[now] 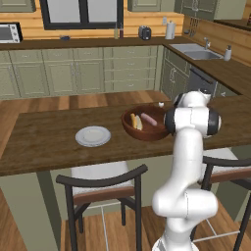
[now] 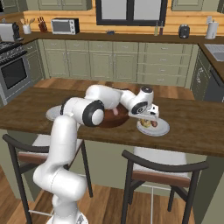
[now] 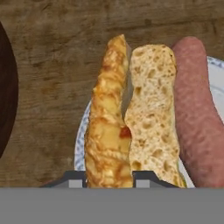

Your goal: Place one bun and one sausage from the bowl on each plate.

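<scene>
My gripper (image 3: 109, 180) is shut on a split bun (image 3: 131, 118), its golden crust half between the fingertips, low over the right plate (image 3: 80, 146). A pink sausage (image 3: 197, 105) lies on that plate beside the bun. From the right base camera the gripper (image 2: 150, 120) hangs over the same plate (image 2: 163, 129), just right of the wooden bowl (image 2: 114, 120). In the left base view the bowl (image 1: 147, 133) holds another bun (image 1: 135, 121) and a sausage (image 1: 149, 119). The other plate (image 1: 93, 136) lies bare to the bowl's left.
All of this sits on a long wooden counter (image 1: 44, 142). Two dark chairs (image 1: 100, 184) stand against its near edge. The bowl's dark rim (image 3: 6, 87) is close on the left of the hand view.
</scene>
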